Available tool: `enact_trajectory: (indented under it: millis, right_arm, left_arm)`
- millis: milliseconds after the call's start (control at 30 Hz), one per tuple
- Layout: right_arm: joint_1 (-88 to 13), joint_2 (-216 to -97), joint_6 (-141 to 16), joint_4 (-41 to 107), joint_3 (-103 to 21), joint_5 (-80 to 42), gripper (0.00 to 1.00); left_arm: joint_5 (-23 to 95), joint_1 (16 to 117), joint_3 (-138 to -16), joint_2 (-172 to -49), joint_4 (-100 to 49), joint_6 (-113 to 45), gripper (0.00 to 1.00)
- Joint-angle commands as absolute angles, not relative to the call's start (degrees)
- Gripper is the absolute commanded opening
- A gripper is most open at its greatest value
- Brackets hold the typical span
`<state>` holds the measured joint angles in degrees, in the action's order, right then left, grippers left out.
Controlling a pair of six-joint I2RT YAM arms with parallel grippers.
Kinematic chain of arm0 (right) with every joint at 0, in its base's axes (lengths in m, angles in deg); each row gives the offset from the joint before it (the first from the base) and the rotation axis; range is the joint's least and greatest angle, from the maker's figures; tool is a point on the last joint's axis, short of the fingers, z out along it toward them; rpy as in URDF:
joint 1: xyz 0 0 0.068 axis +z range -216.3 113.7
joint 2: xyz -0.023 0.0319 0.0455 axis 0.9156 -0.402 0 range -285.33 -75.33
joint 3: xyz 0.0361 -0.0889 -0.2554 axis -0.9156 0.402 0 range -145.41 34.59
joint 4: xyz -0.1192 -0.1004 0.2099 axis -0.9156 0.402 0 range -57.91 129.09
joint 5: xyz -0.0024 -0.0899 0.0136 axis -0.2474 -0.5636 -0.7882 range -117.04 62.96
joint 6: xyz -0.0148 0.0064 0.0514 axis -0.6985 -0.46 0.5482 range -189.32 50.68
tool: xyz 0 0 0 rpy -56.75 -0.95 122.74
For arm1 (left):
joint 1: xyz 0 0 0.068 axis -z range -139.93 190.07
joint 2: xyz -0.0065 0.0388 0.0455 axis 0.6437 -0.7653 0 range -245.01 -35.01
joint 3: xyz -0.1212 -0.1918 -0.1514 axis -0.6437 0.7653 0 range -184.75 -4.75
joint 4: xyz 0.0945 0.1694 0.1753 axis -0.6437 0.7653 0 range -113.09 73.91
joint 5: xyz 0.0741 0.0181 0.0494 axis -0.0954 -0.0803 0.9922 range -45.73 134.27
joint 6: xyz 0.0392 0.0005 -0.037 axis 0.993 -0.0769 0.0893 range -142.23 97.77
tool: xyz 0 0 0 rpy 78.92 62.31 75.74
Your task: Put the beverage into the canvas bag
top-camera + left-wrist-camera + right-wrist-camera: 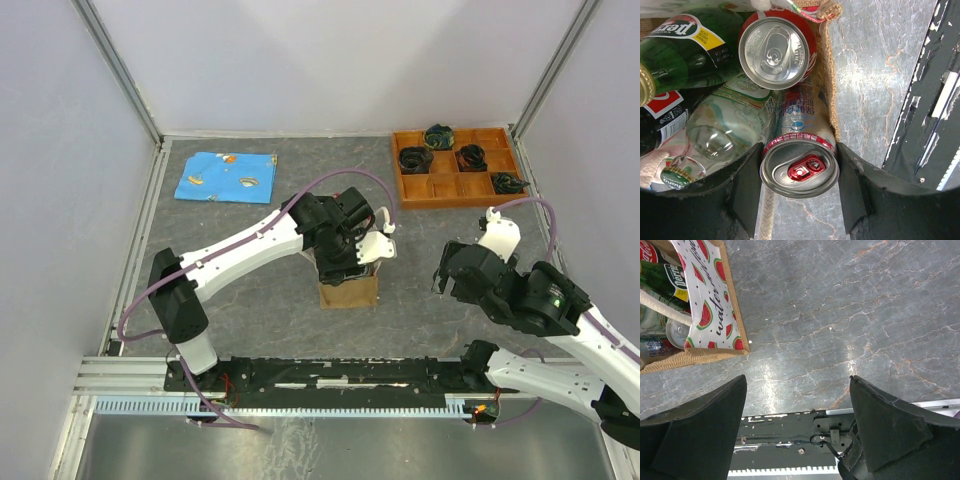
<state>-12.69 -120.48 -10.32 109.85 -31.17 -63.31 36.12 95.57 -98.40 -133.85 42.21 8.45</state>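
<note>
The canvas bag (349,292) stands mid-table; its watermelon panel shows in the right wrist view (710,310). My left gripper (350,262) is directly over it, shut on a silver can with a red tab (799,169). The can stands upright at the bag's burlap edge (830,75), its body down inside. Beside it in the bag are a red can (776,50), a green bottle (685,45) and a clear plastic bottle (720,135). My right gripper (445,280) is open and empty, right of the bag, above bare table (797,380).
An orange compartment tray (455,190) holding several dark items sits at the back right. A blue cloth (226,177) lies at the back left. A black rail (330,375) runs along the near edge. Grey walls enclose the table.
</note>
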Motion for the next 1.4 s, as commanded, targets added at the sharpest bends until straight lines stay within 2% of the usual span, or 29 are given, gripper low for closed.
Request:
enact_trajectory:
  millis: [0, 267, 333, 433, 533, 633, 900, 1167, 1367]
  right_arm:
    - [-12.7, -119.6, -8.8, 110.7, -31.4, -65.4, 0.91]
    - [-12.7, -118.5, -7.8, 111.5, -30.7, -65.3, 0.91]
    - [-12.7, -118.5, -7.8, 111.4, -30.6, -65.3, 0.91]
    - [-12.7, -118.6, -7.8, 111.2, -30.4, -65.2, 0.91]
    - [-12.7, -118.8, -7.9, 110.9, -30.4, -65.2, 0.91]
    - [-12.6, -118.9, -8.0, 110.7, -30.3, -65.1, 0.91]
    - [-12.6, -118.8, -7.9, 110.3, -29.7, -64.9, 0.91]
    - [-12.7, -118.9, -8.1, 109.8, -29.4, -64.7, 0.91]
    - [-12.6, -118.8, -8.0, 109.8, -29.5, -64.7, 0.91]
  left_arm:
    - [36.0, 95.5, -96.0, -133.9, 37.8, 6.4, 0.03]
    - [35.5, 95.5, -94.9, -134.6, 37.5, 5.5, 0.03]
    - [35.8, 95.5, -95.6, -134.8, 37.6, 5.5, 0.12]
    - [35.8, 95.4, -96.3, -134.8, 37.7, 5.3, 0.36]
    - [35.6, 95.5, -96.2, -134.7, 38.0, 5.1, 0.52]
    - [35.4, 95.5, -96.2, -134.7, 38.1, 5.0, 0.60]
    - [34.7, 95.5, -97.4, -134.7, 38.8, 4.6, 0.73]
    - [33.9, 95.5, -99.2, -134.8, 39.3, 3.6, 0.76]
    - [33.1, 95.5, -101.6, -134.5, 40.3, 2.3, 0.67]
